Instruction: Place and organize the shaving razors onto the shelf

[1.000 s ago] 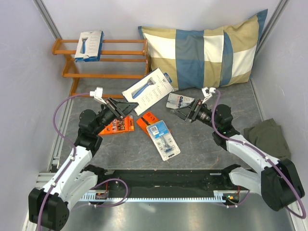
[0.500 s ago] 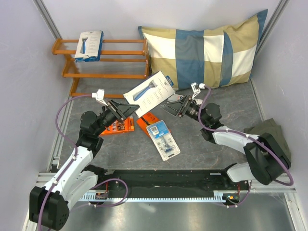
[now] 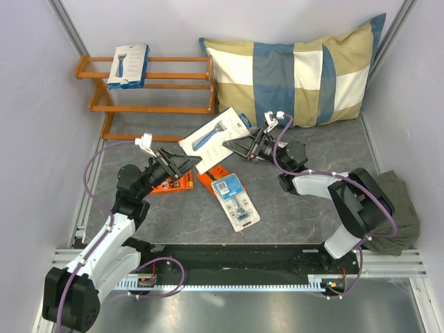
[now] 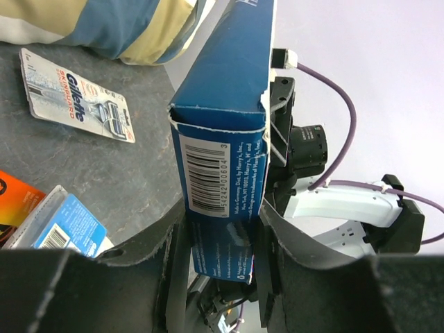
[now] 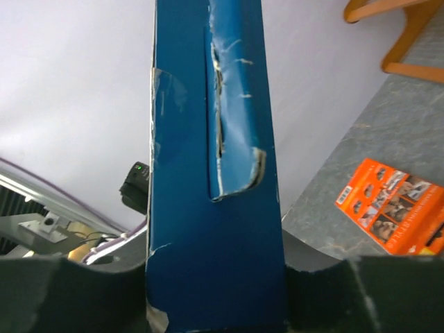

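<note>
You had the white razor box [image 3: 215, 133] lifted off the table [image 3: 298, 208], clamped across its thin sides by both arms. Your left gripper [image 3: 187, 161] pinched the near-left end and your right gripper [image 3: 238, 144] the right edge. Its long axis ran from near-left to far-right, toward the pillow [image 3: 298, 69], well apart from the shelf [image 3: 166, 89].

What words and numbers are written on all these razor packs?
"Gillette": on the flat pack lying on the table.
"SKINGUARD": on that same pack.
"54242 00604", roughly: beside the barcode on the held box.
Too small or blurred to read: the small print next to that barcode, the blue-card pack, the orange pack, and the white box on the rack.
</note>
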Robot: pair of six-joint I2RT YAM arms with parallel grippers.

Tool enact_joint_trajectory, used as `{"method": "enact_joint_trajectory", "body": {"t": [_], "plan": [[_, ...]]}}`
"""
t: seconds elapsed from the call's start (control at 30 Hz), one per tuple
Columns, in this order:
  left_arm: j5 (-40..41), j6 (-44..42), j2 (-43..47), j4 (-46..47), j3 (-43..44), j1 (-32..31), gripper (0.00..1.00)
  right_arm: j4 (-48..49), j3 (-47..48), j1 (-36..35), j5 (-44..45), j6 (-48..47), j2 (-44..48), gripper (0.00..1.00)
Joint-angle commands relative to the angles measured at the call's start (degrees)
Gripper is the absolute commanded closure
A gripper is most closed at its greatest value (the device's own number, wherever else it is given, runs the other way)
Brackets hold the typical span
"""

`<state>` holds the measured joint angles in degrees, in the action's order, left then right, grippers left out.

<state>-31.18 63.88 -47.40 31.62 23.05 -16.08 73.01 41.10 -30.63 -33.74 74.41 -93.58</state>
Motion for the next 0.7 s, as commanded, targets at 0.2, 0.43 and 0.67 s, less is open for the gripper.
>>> {"method": "enact_joint_trajectory", "body": {"t": [0.2, 0.43, 0.67], "plan": [[-5.47, -5.86, 2.31, -1.19, 1.91, -0.36, 0.55, -0.67, 7.85, -0.31, -9.32, -5.24, -0.38, 0.68], [-5.73, -9.91, 4.77, -6.56, 3.67, -0.36, 0.37, -3.49, 10.93, 1.19, -14.6, -5.33, -2.13, 0.68], [-7.49, -11.05, 6.0, -7.88, 3.76, -0.36, 0.46, -4.63, 12.77, 3.82, -16.53, -4.72, -2.83, 0.69]]}}
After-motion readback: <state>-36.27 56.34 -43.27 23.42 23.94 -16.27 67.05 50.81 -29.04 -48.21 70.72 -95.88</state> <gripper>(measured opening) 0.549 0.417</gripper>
